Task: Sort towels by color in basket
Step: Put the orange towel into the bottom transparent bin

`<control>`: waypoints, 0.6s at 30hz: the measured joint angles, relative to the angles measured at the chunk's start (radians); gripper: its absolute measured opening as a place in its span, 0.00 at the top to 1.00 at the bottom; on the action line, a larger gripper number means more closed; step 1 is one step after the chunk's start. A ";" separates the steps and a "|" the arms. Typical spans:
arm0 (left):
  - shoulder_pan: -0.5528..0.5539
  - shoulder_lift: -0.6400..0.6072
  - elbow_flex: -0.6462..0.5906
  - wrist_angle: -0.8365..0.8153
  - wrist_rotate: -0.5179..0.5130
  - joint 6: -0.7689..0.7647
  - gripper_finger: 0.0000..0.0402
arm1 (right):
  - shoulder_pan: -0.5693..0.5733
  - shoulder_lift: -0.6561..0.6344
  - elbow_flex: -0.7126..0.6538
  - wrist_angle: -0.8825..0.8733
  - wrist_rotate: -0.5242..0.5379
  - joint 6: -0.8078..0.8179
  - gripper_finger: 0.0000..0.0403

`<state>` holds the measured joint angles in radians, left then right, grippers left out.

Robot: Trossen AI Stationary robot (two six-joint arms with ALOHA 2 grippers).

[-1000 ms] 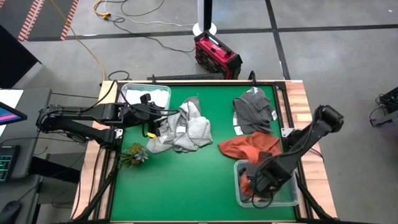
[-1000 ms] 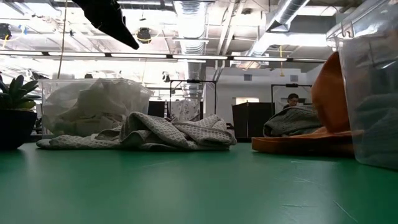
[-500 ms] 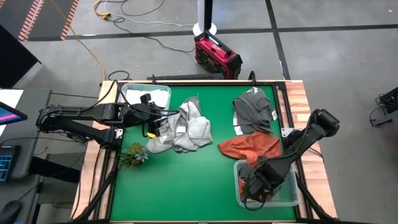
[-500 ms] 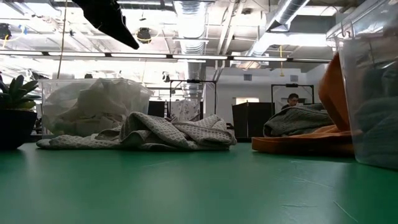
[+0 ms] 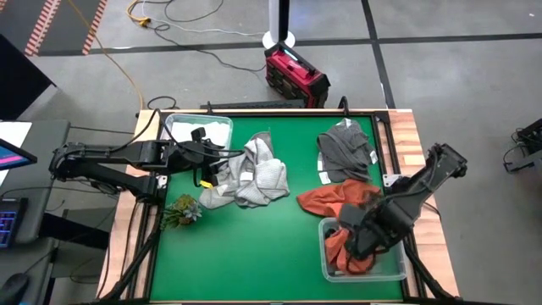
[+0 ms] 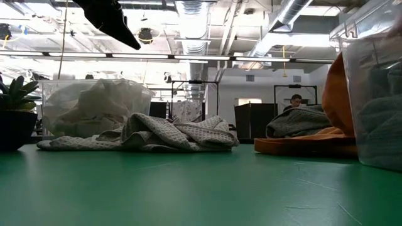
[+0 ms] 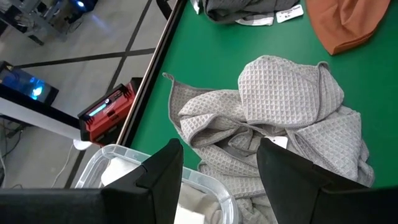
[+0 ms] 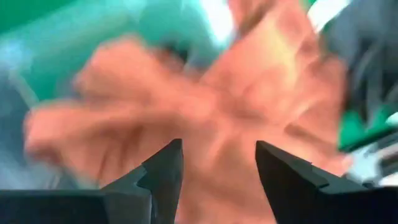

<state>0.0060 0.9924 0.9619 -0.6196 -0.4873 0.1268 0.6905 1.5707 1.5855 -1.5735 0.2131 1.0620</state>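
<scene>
On the green felt tabletop [image 5: 246,246], a clear plastic bin [image 5: 398,269] at the near right corner held part of a rust orange towel [image 5: 343,200], the rest of which trailed over the rim onto the felt. The right tool [image 5: 354,246] hung just over that bin with its two dark fingers [image 8: 163,174] spread apart and nothing between them; the right wrist view showed only blurred orange cloth past them.

The left tool [image 5: 206,163] hovered near the far left, its fingers [image 7: 158,177] also parted and empty, above the edge of a second clear plastic bin [image 5: 174,125] holding a white towel [image 5: 210,129]. Beside it lay a crumpled light grey waffle-weave towel [image 5: 250,174], and toward the far right a dark grey towel [image 5: 345,148] lay well apart from it.

Small white tags showed on the dark grey towel [image 7: 249,7] and the waffle-weave one in the left wrist view, but any writing on them was too small to read. That view also showed the waffle texture [image 7: 280,106], which the high view only hinted at.

The low view showed the white towel [image 6: 94,107] heaped inside its bin, a person [image 6: 295,99] far back in the room, and the potted green plant [image 6: 16,119] at the left edge. The high and left wrist views showed a red and black case [image 5: 295,74] on the floor beyond the tabletop
</scene>
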 joint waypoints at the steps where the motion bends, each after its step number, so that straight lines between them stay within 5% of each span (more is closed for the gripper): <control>1: 0.000 0.000 0.000 0.000 0.000 0.000 0.51 | -0.013 -0.008 -0.001 0.019 0.041 -0.019 0.44; 18: 0.000 0.000 0.000 -0.078 0.003 -0.045 0.51 | -0.287 -0.006 -0.010 0.073 0.081 -0.102 0.44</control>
<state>0.0063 0.9924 0.9619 -0.6974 -0.4839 0.0820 0.4033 1.5650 1.5752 -1.5008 0.2936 0.9596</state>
